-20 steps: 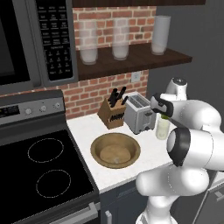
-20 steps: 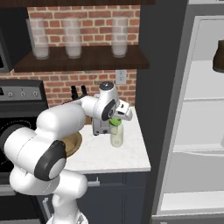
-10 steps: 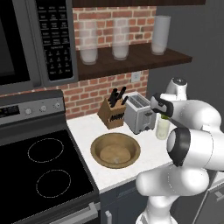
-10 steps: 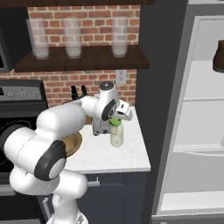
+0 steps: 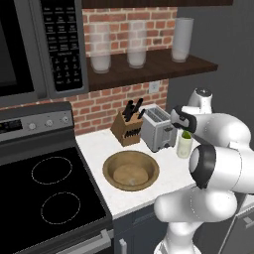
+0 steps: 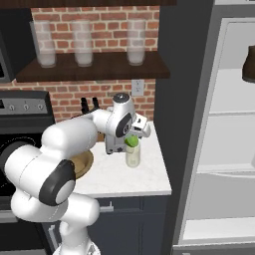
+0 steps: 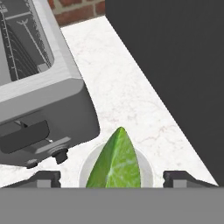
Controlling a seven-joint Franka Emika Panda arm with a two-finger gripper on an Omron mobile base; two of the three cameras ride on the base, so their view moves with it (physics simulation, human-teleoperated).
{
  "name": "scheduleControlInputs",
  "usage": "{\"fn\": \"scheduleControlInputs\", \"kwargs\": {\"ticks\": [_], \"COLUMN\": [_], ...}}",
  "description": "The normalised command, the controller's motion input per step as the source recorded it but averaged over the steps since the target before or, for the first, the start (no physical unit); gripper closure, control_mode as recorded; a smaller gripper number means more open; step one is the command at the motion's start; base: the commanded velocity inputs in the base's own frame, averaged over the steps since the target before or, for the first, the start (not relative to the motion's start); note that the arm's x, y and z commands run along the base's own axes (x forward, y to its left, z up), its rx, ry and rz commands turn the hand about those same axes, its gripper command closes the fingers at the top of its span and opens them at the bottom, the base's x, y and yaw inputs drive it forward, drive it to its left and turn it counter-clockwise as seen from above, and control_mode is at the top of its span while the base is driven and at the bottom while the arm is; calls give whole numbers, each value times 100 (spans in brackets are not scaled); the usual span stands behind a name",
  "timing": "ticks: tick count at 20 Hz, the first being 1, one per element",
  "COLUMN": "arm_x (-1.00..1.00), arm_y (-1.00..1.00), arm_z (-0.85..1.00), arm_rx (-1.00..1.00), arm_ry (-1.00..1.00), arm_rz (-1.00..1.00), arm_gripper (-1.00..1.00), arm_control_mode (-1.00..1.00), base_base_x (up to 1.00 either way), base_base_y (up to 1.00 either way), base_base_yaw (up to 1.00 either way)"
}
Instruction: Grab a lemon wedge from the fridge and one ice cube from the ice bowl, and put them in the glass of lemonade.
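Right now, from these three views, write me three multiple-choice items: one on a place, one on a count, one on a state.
1. Where is the lemon wedge?
A. in the ice bowl
B. over the mouth of the glass of lemonade
C. on the stovetop

2. How many frosted glasses stand on the wooden shelf?
A. one
B. five
C. three

3. How does the gripper stand?
A. open, fingertips apart on either side of the wedge
B. shut on the toaster
C. shut on a knife

Answers: 1 B, the hand view has the wedge above the glass rim; 2 C, three show in both base views; 3 A, the fingertips sit wide of the wedge.
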Motion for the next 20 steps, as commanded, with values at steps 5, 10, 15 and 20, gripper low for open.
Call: {"fn": "scheduleControlInputs", "kwargs": {"ticks": [5, 10, 15, 20], "arm_x": [0, -23, -52, -54], "arm_y": [0, -7, -8, -6], "arm_z": [0, 8, 7, 3], "arm_rx": [0, 2, 3, 4], "arm_ry": [0, 0, -5, -4], "arm_rz": [0, 0, 0, 0], "arm_gripper": [-100, -100, -100, -100], "arm_control_mode": [-100, -100, -100, -100], "base_base_x": [0, 0, 0, 0], "base_base_y": [0, 0, 0, 0], "base_base_yaw": [0, 0, 0, 0]}}
